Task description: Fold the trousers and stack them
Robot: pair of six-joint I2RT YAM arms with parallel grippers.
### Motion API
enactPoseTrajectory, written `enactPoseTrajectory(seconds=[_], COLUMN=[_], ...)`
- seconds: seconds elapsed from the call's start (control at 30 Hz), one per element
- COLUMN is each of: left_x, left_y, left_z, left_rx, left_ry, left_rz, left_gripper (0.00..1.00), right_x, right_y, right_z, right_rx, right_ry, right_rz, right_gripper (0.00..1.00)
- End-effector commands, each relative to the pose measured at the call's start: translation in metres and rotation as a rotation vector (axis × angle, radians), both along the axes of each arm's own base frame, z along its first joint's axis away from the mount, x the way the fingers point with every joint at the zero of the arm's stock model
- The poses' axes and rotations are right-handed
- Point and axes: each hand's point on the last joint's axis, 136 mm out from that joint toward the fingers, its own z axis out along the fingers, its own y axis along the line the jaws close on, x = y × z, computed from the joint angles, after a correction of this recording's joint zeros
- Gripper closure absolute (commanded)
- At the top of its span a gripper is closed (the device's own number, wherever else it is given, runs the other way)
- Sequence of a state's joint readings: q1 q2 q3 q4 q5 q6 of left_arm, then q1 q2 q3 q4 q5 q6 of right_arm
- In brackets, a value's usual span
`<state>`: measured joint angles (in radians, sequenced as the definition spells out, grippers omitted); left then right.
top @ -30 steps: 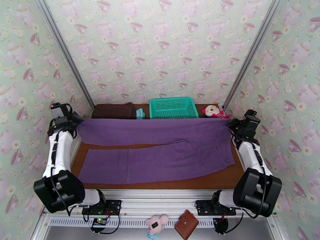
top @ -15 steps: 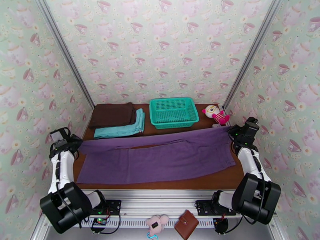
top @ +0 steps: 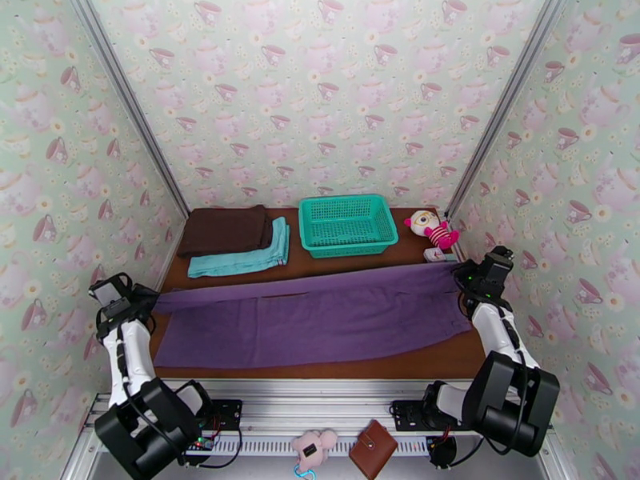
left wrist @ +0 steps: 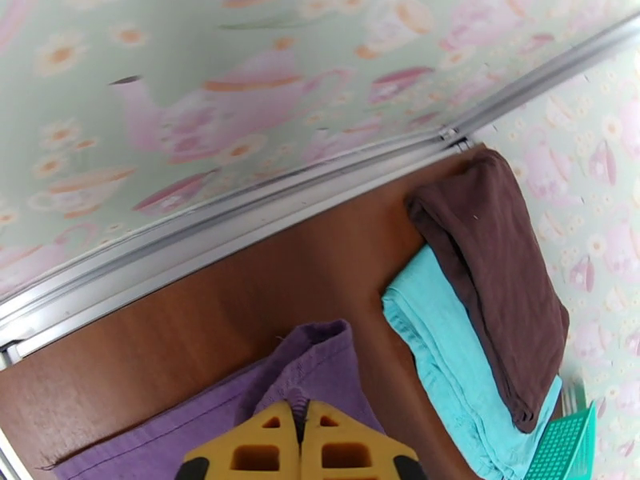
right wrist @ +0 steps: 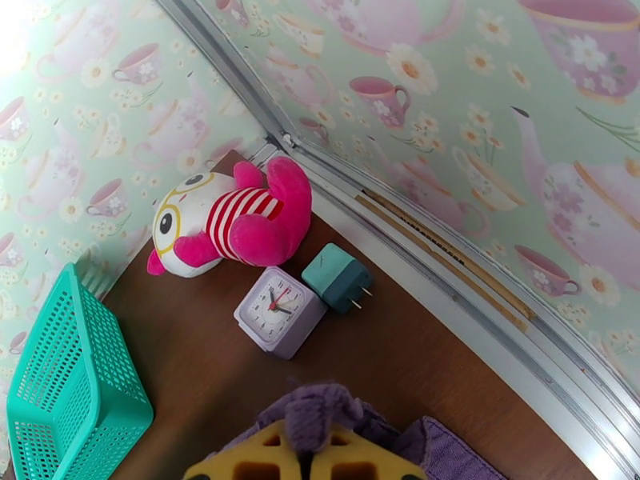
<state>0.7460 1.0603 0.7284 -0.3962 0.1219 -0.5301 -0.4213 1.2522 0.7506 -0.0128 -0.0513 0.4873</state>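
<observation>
While both arms reach out along the side walls, my left gripper is fully closed. Its yellow fingers pinch a bunched corner of the trousers at the left edge of the table.

My right gripper is likewise clamped tight, on a puckered wad of the same purple fabric at the right edge.

Trousers: spread lengthwise, left to right, across the middle of the table. The far edge runs in a nearly straight line from one grip to the other. The nearer part lies flat on the wood. Whether the gripped far edge rests on the table or hangs just above it, I cannot tell.

Beyond the trousers, across a strip of bare wood:
- far left: dark brown folded garment, overlapping the teal folded garment beside it
- far centre: teal mesh basket, upright
- far right: pink plush toy lying on its side, with a small lilac clock and a teal plug adapter just beside it, the two side by side
</observation>
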Motion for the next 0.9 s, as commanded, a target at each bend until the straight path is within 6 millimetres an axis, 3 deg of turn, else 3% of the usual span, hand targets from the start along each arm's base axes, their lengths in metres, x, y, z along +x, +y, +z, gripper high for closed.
enactPoseTrajectory(seconds=[0.0,0.57,0.87], left_x=[-0.006,-0.027,-0.047], left_y=[0.011,0.004,0.002], left_z=[0.008,-0.002,-0.012], left_rx=[0.005,-0.113,-0.194], left_ry=[-0.056,-0.126,-0.172], left_rz=[0.060,0.088,0.128], left_gripper=[1.00,1.00,1.00], right_x=[-0.010,-0.058,-0.091], right_y=[-0.021,-0.033,-0.048], right_z=[0.011,0.004,-0.023], right_rx=[-0.041,-0.064,-0.044], right_ry=[-0.035,-0.001,0.133], right_rz=[-0.107,-0.276,-0.449], right_gripper=[1.00,1.00,1.00])
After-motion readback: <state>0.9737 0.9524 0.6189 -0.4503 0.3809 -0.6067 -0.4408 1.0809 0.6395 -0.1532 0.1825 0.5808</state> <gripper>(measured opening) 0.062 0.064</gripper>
